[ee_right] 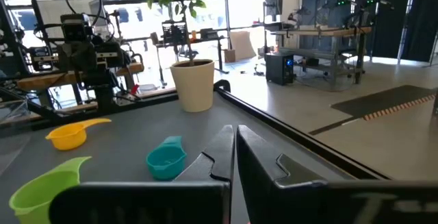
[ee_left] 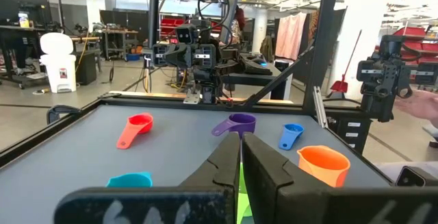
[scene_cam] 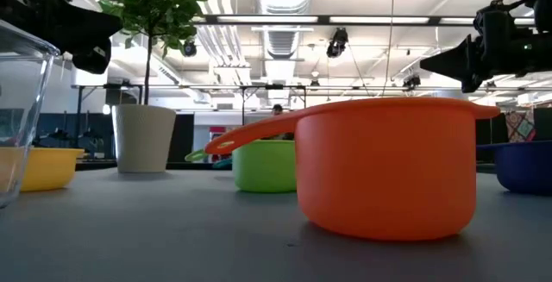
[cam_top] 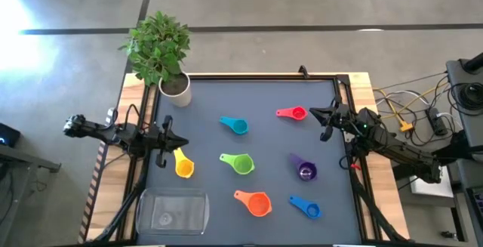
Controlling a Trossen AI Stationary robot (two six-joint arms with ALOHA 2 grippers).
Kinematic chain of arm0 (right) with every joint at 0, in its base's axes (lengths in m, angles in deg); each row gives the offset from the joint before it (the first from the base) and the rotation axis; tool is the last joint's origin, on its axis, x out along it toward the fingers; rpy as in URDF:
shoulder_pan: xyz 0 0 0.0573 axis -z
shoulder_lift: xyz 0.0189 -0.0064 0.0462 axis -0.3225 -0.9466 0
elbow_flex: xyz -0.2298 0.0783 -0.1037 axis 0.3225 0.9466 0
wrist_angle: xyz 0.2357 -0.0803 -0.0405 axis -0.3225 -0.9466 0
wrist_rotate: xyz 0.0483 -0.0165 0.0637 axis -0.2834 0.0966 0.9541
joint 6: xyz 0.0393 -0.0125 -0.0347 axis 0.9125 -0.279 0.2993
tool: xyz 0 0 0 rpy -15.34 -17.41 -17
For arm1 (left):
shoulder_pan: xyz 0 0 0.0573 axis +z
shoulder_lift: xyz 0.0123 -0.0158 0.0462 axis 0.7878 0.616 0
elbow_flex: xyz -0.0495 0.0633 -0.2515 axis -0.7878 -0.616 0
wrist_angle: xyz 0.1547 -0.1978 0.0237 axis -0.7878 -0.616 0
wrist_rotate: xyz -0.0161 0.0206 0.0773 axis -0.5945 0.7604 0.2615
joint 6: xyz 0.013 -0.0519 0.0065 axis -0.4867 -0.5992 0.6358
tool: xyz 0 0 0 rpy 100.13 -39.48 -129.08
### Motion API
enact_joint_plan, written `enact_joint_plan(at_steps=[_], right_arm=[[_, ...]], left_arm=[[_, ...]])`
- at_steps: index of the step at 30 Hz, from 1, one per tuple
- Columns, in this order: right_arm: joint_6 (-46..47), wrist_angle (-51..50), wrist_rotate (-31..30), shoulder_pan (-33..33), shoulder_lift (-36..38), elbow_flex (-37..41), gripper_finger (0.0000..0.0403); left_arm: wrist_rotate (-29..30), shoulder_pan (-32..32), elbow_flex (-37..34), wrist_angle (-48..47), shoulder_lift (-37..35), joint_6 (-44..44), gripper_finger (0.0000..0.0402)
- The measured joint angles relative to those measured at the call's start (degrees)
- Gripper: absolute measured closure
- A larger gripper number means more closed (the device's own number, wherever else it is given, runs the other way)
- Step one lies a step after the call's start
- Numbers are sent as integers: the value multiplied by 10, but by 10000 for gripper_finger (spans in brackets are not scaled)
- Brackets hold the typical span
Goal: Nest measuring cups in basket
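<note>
Seven measuring cups rest on the dark table: teal (cam_top: pixel 235 125), red-pink (cam_top: pixel 293 113), yellow (cam_top: pixel 183 165), green (cam_top: pixel 239 162), purple (cam_top: pixel 304 169), orange (cam_top: pixel 255 202) and blue (cam_top: pixel 306 207). The clear basket (cam_top: pixel 171 212) sits at the near left. My left gripper (cam_top: pixel 181 143) hovers shut at the left edge, just beyond the yellow cup. My right gripper (cam_top: pixel 315 113) hovers shut at the right edge, beside the red-pink cup. Both point level over the table, holding nothing.
A white pot with a green plant (cam_top: pixel 174 88) stands at the far left corner. A black frame rail (cam_top: pixel 260 75) runs round the table. Cables and gear (cam_top: pixel 423 118) lie off the right side.
</note>
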Motion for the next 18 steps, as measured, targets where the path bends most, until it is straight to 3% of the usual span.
enact_joint_plan(at_steps=[12,18], right_arm=[[1,1,0,0,0,0,394],[58,33,0,0,0,0,394]], left_arm=[[0,0,0,0,0,0,402],[0,0,0,0,0,0,402]])
